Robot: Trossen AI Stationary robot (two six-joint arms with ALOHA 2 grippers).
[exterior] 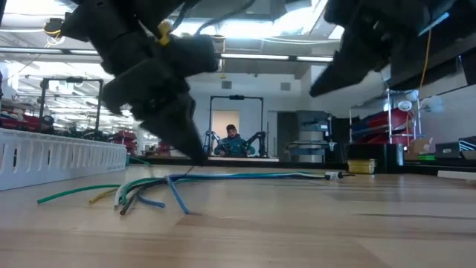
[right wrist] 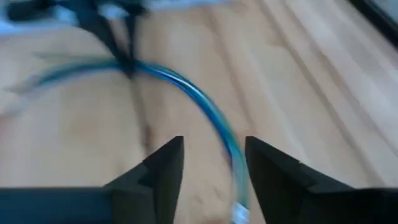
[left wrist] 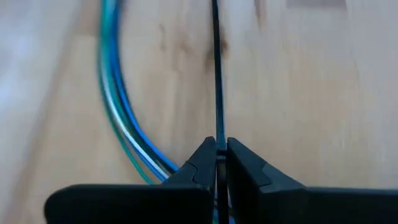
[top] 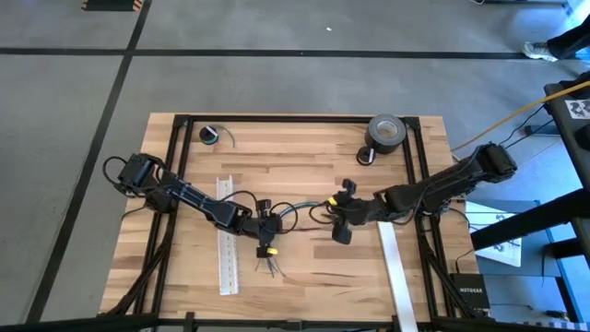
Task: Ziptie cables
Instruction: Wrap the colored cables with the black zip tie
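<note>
We see the left gripper pinched shut on a thin black ziptie beside the cables lying mid-desk, nearer its front edge, while the right gripper hangs above them, fingers parted and holding nothing.

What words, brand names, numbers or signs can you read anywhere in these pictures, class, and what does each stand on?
"NETGEAR": on the dark box on the table's front right corner, high view.
Black-and-white square marker at the right edge: a pattern, no words.
White printed sheet on the floor: too small to read.
Nothing else is legible.
</note>
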